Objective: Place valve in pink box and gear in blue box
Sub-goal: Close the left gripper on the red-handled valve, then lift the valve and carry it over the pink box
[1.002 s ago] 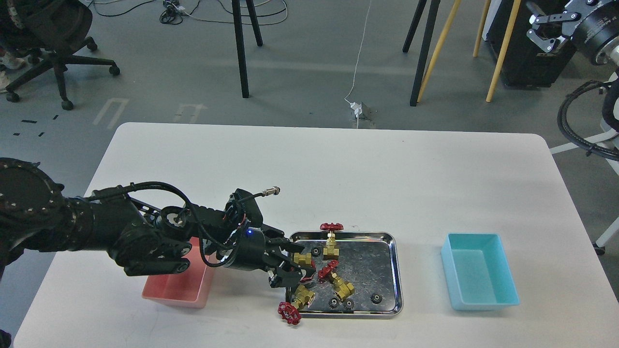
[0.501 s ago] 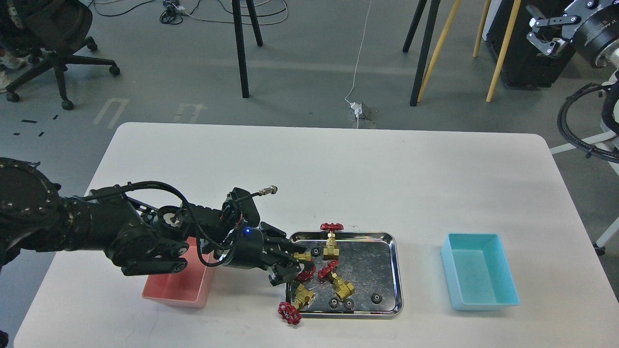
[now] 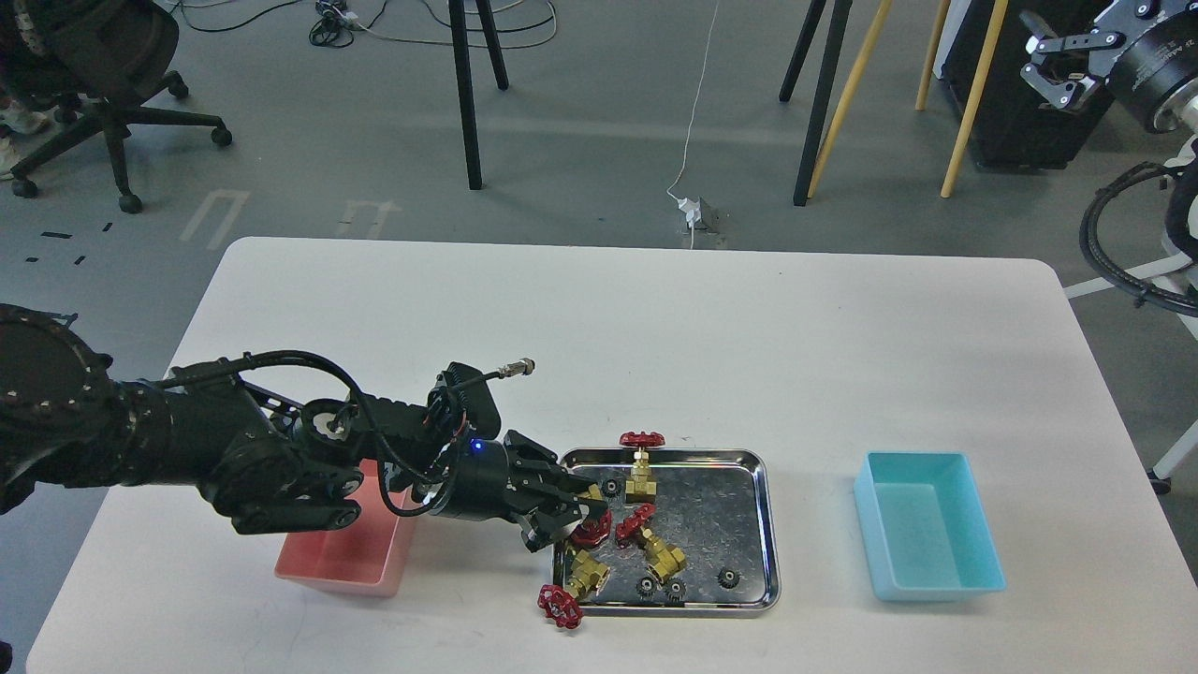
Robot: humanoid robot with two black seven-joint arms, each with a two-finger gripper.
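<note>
My left gripper (image 3: 573,515) reaches over the left edge of the steel tray (image 3: 769,524) and is shut on a valve (image 3: 591,532) with a red handwheel. Three more valves show: one upright at the tray's back (image 3: 641,468), one lying in the middle (image 3: 660,554), and one at the front left (image 3: 578,578) with its wheel hanging over the rim. Several black gears lie in the tray, such as one at the front (image 3: 726,578). The pink box (image 3: 346,562) sits under my left arm. The blue box (image 3: 927,524) stands right of the tray. My right gripper (image 3: 1046,58) is open, raised at the top right.
The white table (image 3: 655,337) carries only the tray and the two boxes. Beyond its far edge are stand legs, cables and an office chair on the floor. A black hose loops at the right edge.
My left gripper's fingers have closed around the valve at the tray's left side. My right gripper has shifted a little at the top right.
</note>
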